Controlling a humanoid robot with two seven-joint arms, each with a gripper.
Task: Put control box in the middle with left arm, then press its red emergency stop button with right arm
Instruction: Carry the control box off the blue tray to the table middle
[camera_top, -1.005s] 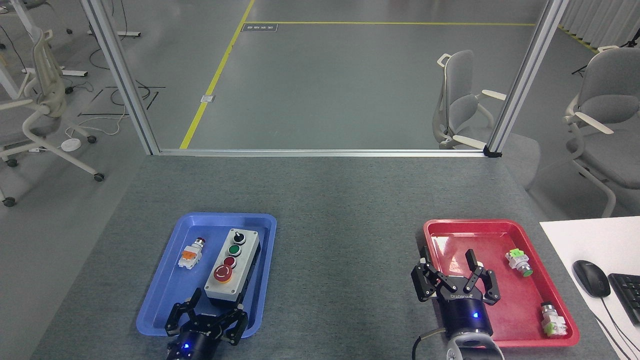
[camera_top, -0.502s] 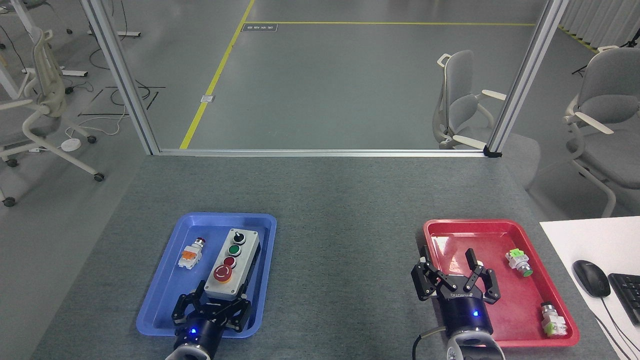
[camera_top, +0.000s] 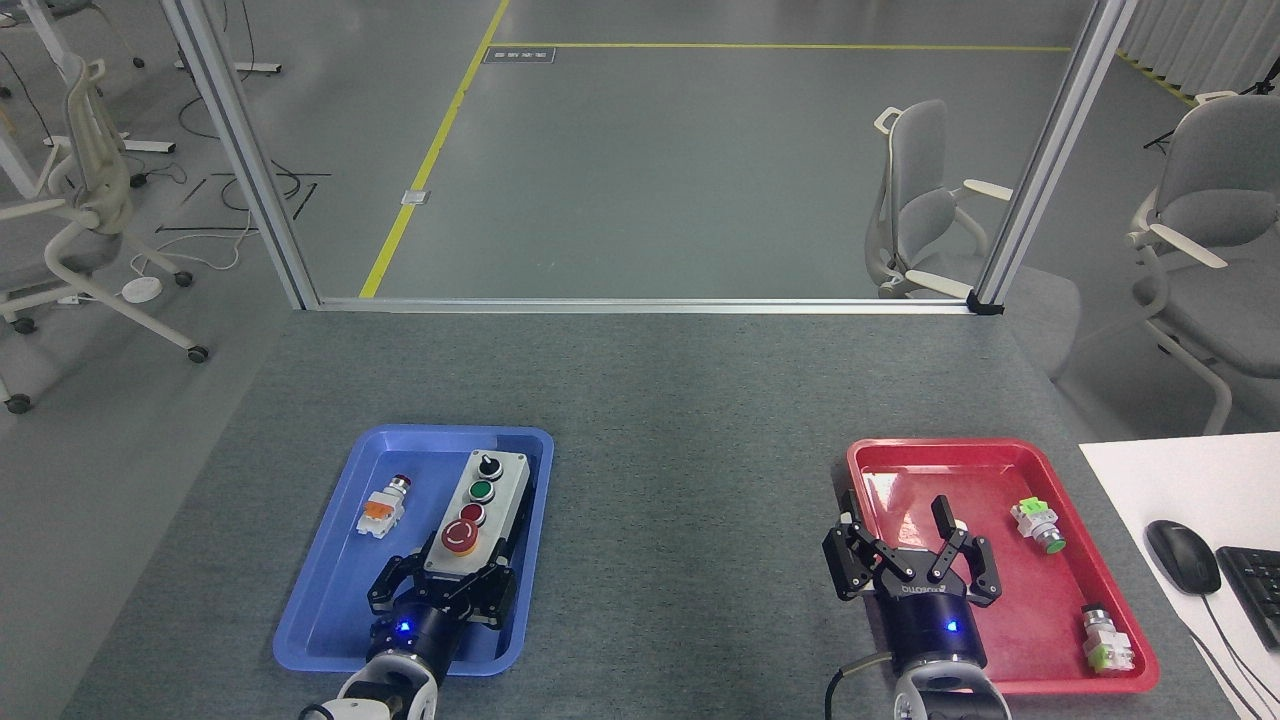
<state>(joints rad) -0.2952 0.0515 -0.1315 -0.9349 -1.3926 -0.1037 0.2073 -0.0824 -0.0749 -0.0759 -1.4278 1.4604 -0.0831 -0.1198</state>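
The left hand (camera_top: 442, 585) is gripping the near end of the control box (camera_top: 474, 512), which is sitting inside the blue tray (camera_top: 330, 600). The first step is underway: next, carrying the box to the bare counter (camera_top: 690, 540) middle. The right hand (camera_top: 910, 560) is hovering open over the red tray (camera_top: 1050, 650).

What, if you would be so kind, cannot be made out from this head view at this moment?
- Near end of the control box: covered by the left gripper, so a closed grip cannot be confirmed.
- Keyboard: cut off by the right edge.
- Text on the floor plate: too small to read.
- Both arms: cut off by the bottom edge.
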